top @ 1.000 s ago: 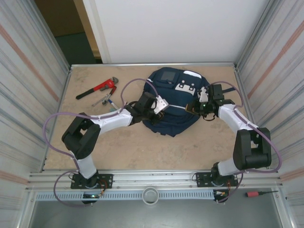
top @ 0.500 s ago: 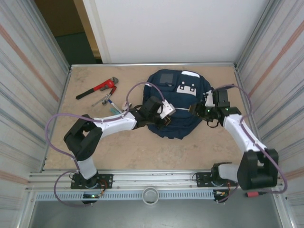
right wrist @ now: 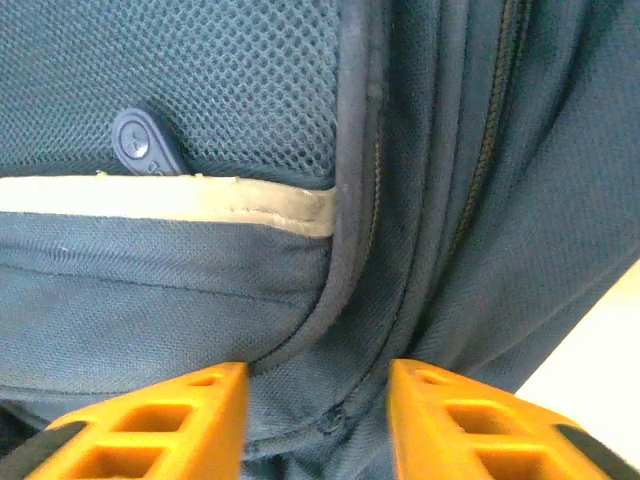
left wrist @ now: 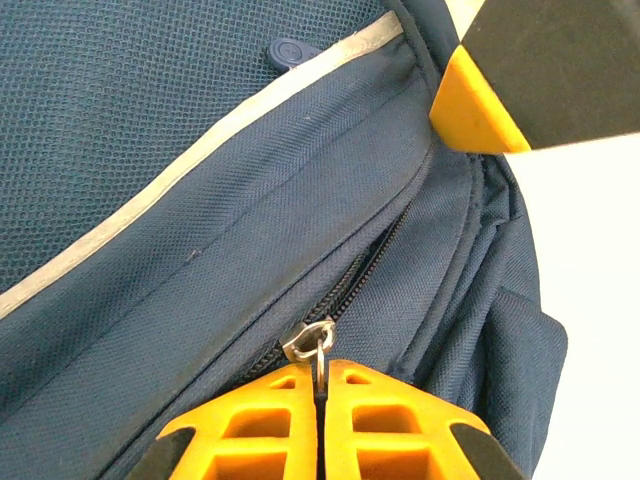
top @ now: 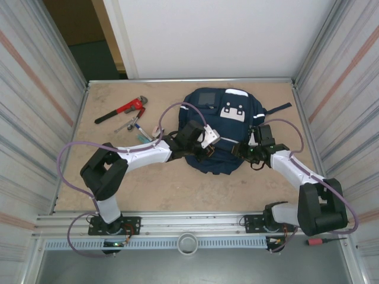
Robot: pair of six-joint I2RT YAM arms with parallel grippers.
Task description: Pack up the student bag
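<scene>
The student bag (top: 214, 113), navy with white patches, lies flat at the middle of the table. My left gripper (top: 205, 149) is at its lower left part. In the left wrist view this gripper (left wrist: 322, 372) is shut on the metal ring of the zipper pull (left wrist: 306, 340), on a partly closed zipper. My right gripper (top: 243, 151) is at the bag's lower right edge. Up close, its jaws (right wrist: 318, 378) stand apart and open, with a seam fold of the bag's fabric (right wrist: 200, 300) between the fingertips. A reflective stripe (right wrist: 160, 197) crosses above.
A red pipe wrench (top: 121, 110) and a few small pens and tools (top: 134, 125) lie at the left back of the table. One bag strap (top: 278, 109) trails toward the right wall. Metal walls close in both sides. A red screwdriver (top: 320, 241) rests outside the front rail.
My right gripper let go, then came down a little to the bag's lower right edge with its jaws apart. The bag shifted slightly. The left gripper keeps the zipper pull.
</scene>
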